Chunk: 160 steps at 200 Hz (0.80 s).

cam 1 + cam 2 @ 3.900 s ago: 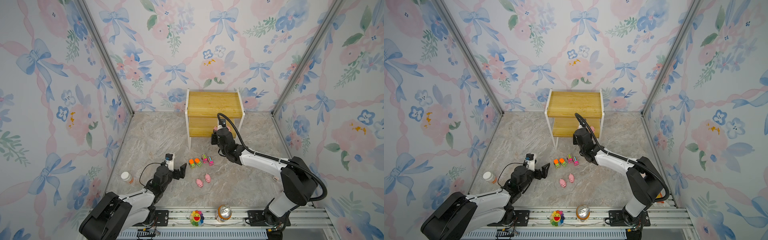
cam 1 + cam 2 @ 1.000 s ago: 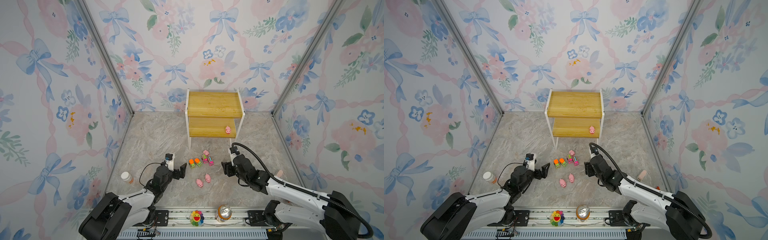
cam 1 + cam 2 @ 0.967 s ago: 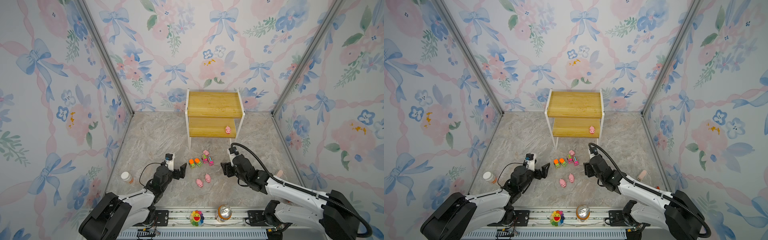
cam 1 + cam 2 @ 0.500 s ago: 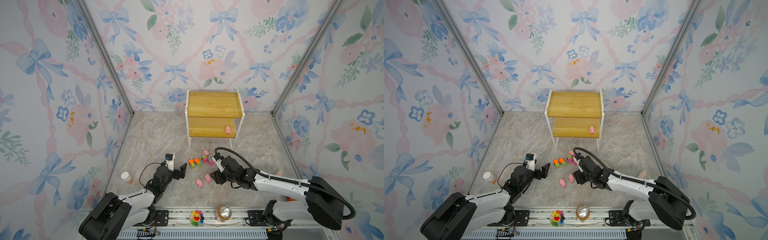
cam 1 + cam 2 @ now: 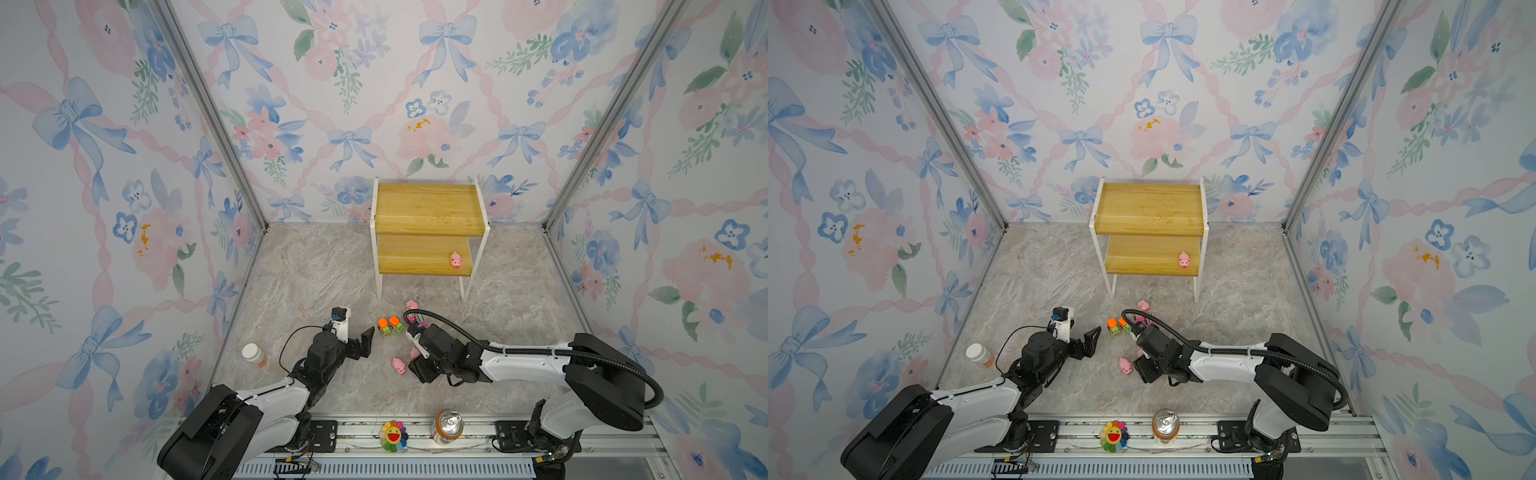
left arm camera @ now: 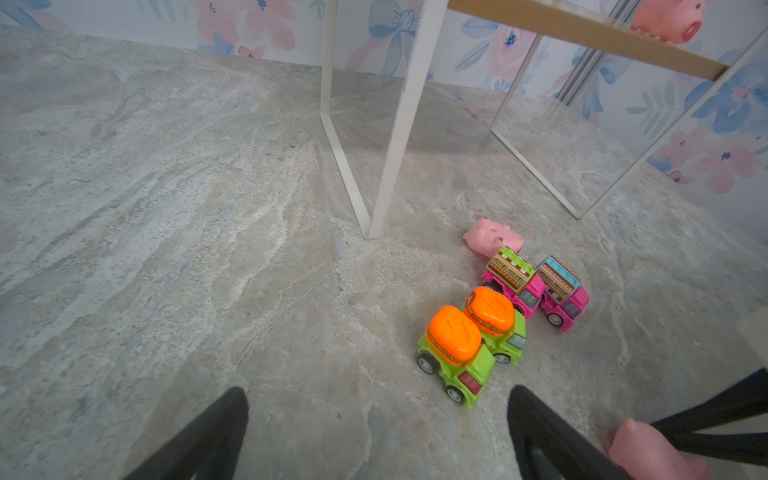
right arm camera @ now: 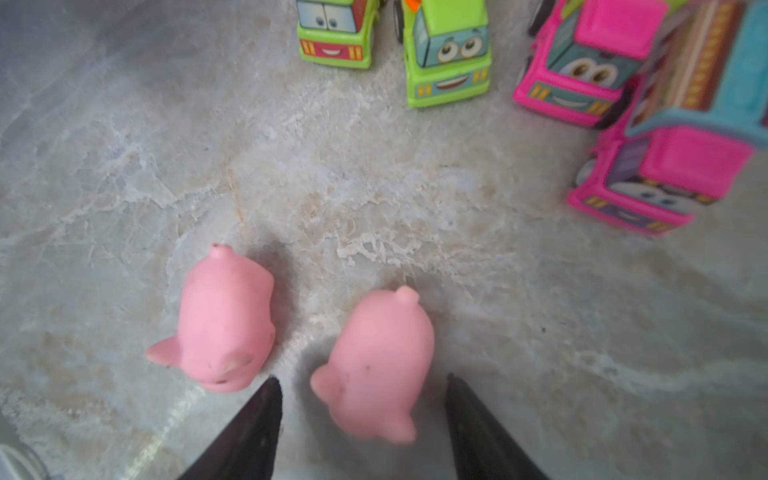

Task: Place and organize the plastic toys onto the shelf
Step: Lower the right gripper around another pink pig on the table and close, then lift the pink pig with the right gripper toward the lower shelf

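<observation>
Roughly 1 of 8 done, going by the layout. On the shelf (image 5: 428, 203), upper centre in both top views: only the shelved pig (image 5: 456, 260), right end of lower board; top board bare.

Not yet shelved, on the bench (image 5: 316, 270), lower centre of frame, 7 toys: tipped pig (image 5: 411, 304) lying on its side just below the shelf's front legs. Under it in frame, green trucks (image 5: 395, 325) and pink trucks (image 5: 420, 320) parked in a tight row. Lower again, 2 more pigs by the right arm's tip.

Right jaws: parted, either side of the target pig (image 7: 376, 361) w/ a strip of bench showing each side, so no grip yet. Spare pig (image 7: 226, 320) just beside, outside the jaws. Left jaws: spread wide, nothing btwn them, low over the bench left of the green trucks.

Looks like pick no. 2 abt to start. To do: close on target pig, carry to shelf, repeat for 2 pigs + 4 trucks. Sorting by type barely begun; plenty of room on both boards.
</observation>
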Motion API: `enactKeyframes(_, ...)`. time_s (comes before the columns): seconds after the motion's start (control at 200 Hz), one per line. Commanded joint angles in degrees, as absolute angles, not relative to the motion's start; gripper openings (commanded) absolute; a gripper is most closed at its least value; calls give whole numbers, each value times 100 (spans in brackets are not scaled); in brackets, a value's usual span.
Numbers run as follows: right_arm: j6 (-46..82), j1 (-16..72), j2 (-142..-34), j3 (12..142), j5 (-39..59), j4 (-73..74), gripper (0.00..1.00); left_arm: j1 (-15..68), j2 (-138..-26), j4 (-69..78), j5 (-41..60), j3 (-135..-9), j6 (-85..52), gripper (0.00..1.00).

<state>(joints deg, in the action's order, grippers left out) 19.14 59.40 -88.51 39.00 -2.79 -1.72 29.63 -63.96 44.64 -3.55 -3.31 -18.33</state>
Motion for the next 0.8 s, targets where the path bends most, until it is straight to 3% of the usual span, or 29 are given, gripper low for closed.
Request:
enactKeyframes(0.0,2013,6003,-8964,4030,-463,-37,63,2988,-6450,4434,-316,-339,-1875,98)
enactKeyframes(0.38,2074,5985,-8936,3835,-572,281,35,2988,-6427,4430,-354,-317,-1854,98)
enactKeyframes(0.795,2070,5961,-8198,3558,-516,367,26,2988,-6441,4431,-368,-325,-1863,98)
